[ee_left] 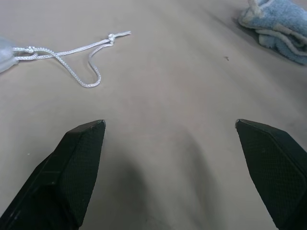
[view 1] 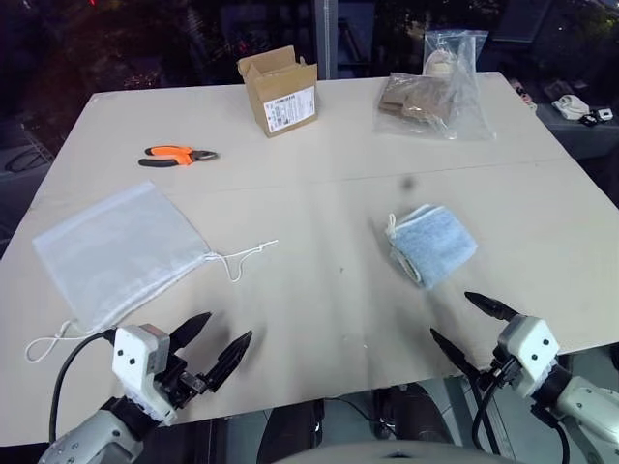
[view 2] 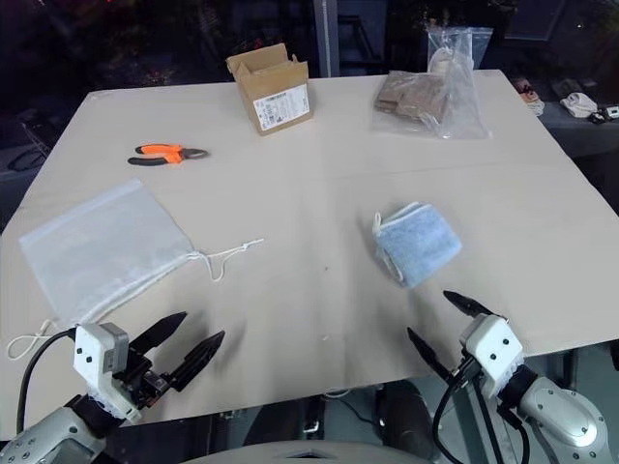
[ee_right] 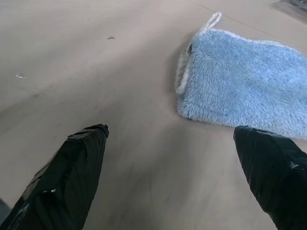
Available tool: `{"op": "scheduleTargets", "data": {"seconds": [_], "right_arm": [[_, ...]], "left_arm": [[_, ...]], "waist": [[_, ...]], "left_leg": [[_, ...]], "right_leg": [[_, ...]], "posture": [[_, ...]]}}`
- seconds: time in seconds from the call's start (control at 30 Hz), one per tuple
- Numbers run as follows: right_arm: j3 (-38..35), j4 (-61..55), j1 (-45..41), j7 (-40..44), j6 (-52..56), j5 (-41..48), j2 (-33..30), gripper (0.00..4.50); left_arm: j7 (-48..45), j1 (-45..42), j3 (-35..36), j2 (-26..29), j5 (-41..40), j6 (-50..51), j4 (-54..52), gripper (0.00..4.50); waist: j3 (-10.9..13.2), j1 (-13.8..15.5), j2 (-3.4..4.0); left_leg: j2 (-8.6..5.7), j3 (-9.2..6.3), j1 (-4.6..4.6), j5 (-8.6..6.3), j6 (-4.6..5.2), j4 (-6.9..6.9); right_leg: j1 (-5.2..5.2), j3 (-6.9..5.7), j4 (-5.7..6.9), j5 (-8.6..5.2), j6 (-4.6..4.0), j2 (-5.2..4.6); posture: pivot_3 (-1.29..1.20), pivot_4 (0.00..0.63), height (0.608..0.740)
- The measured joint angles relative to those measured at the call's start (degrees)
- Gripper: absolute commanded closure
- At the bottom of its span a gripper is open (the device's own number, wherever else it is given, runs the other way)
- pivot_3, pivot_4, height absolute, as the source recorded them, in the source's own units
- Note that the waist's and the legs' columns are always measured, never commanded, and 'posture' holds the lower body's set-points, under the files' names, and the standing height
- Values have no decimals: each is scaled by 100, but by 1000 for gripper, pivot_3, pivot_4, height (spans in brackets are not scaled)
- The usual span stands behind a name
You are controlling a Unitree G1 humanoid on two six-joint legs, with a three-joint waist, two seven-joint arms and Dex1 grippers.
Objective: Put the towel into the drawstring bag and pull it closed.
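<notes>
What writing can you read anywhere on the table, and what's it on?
None can be read.
Cardboard box: a white label with dark print, too small to make out.
Clear plastic bag, pliers, towel, drawstring bag: no writing visible.

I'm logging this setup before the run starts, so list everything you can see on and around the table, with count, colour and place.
towel: one, light blue-grey, folded, right of table centre
drawstring bag: one, translucent white, flat, near left side, cords trailing loose
pliers: one, orange and black, far left
cardboard box: one, brown, open, far edge middle
plastic bag: one, clear, brown contents, far right
table: one, beige
left end effector: black fingers, open, near edge by the drawstring bag
right end effector: black fingers, open, near edge short of the towel
</notes>
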Motion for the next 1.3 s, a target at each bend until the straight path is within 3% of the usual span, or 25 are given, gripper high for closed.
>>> {"op": "scheduleTargets", "data": {"seconds": [0.07,0.23,0.33,0.47,0.63,0.87,1.03,1.3], "right_arm": [[2,46,-82,-8,-84,-5,16,0],[128,248,-1247,232,-453,155,-94,0],[329,248,-1562,741,-542,497,-369,0],[675,188,-2130,1431,-568,1008,-666,0],[929,-15,-2354,1523,-411,1196,-701,0],[1256,-275,-2595,1329,-4,1243,-687,0],[1258,-275,-2553,1188,9,1106,-666,0],[1377,-274,-2512,997,27,868,-560,0]], "left_arm": [[71,-107,3,-23,49,-12,3,28],[1064,-1430,133,-60,793,-236,25,28],[1410,-1506,128,-25,1677,-614,274,28],[2042,-1354,116,191,3545,-1228,570,28],[2099,-938,143,400,4258,-1749,860,28],[2972,-901,561,660,5700,-2528,1967,28],[3239,-1114,562,668,6119,-2558,2258,28],[3193,-1590,408,713,6132,-2383,2442,28]], "waist": [[0,5,0],[-7,40,-8],[-7,36,-11],[-7,104,-19],[-6,120,-17],[-9,131,-22],[-15,128,-31],[-15,124,-31]], "left_leg": [[-2,0,2,-2,7,-1],[-1,3,13,11,30,21],[-6,7,16,8,34,21],[-5,6,14,6,37,21],[-3,6,12,5,37,21],[3,4,12,5,37,31],[1,6,6,4,37,32],[2,6,9,5,38,37]], "right_leg": [[1,1,0,0,0,8],[22,11,10,2,-1,54],[26,17,10,2,-1,55],[25,16,10,2,-2,53],[21,15,10,2,-2,49],[18,5,14,3,-2,20],[19,0,18,8,-9,14],[21,-7,25,11,-13,24]], "posture": [[0,150,740],[0,150,740],[0,150,740],[0,150,740],[0,150,740],[0,150,740],[0,150,740],[0,150,740]]}}
